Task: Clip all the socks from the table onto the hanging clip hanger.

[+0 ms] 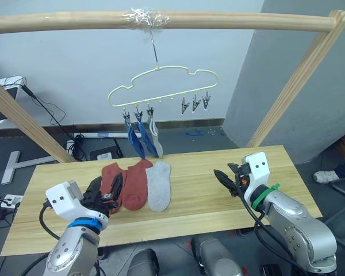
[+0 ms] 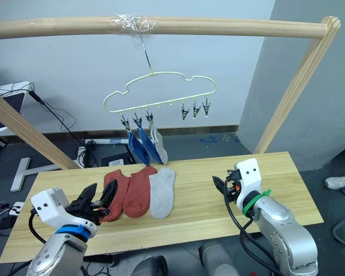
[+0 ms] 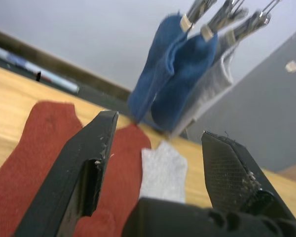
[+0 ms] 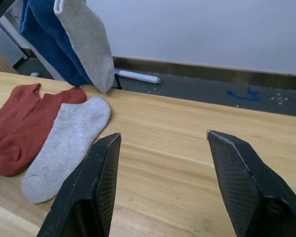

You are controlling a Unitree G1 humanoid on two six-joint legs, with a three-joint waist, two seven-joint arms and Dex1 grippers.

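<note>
The pale yellow clip hanger hangs from a wooden pole. Two blue socks and one grey sock are clipped on its left clips. Its three right clips hold nothing. On the table lie two rust-red socks and a light grey sock, side by side. My left gripper is open, well above the table by the left red sock. My right gripper is open over bare wood, well right of the grey sock.
The horizontal pole rests on slanted poles at left and right behind the table. Cables and a power strip lie on the floor at left. A person's shoe shows at far right.
</note>
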